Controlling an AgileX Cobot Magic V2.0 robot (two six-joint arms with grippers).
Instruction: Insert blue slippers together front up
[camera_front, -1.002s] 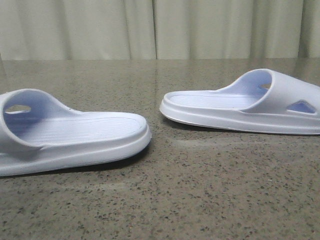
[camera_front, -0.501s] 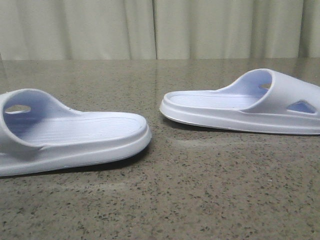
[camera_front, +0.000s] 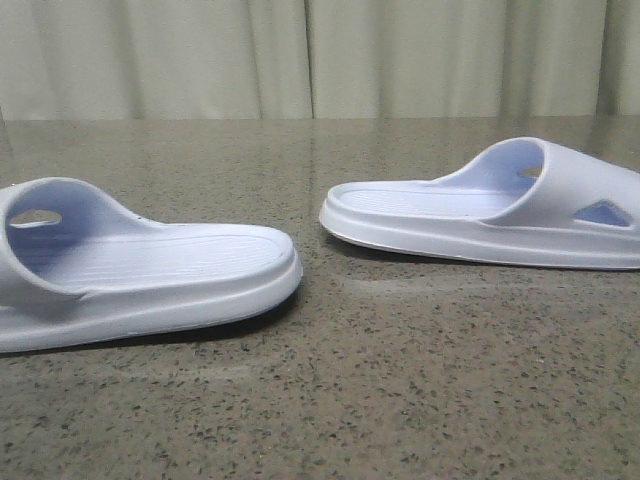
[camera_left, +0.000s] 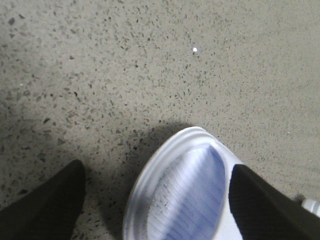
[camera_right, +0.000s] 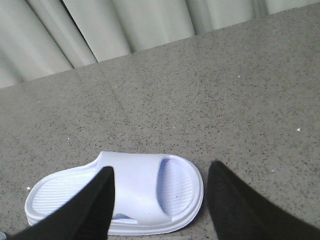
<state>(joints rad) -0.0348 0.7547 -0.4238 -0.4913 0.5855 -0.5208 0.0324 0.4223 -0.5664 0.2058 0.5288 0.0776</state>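
Two pale blue slippers lie sole-down on the speckled stone table (camera_front: 400, 400). The left slipper (camera_front: 150, 270) has its strap at the left edge of the front view; the right slipper (camera_front: 480, 210) has its strap at the right. Neither gripper shows in the front view. In the left wrist view, my left gripper (camera_left: 156, 166) is open over one rounded end of a slipper (camera_left: 185, 195), with nothing held. In the right wrist view, my right gripper (camera_right: 161, 168) is open above the strap end of the other slipper (camera_right: 145, 192), its fingers apart from it.
A pale pleated curtain (camera_front: 320, 55) hangs behind the table's far edge. Bare tabletop lies between and in front of the two slippers.
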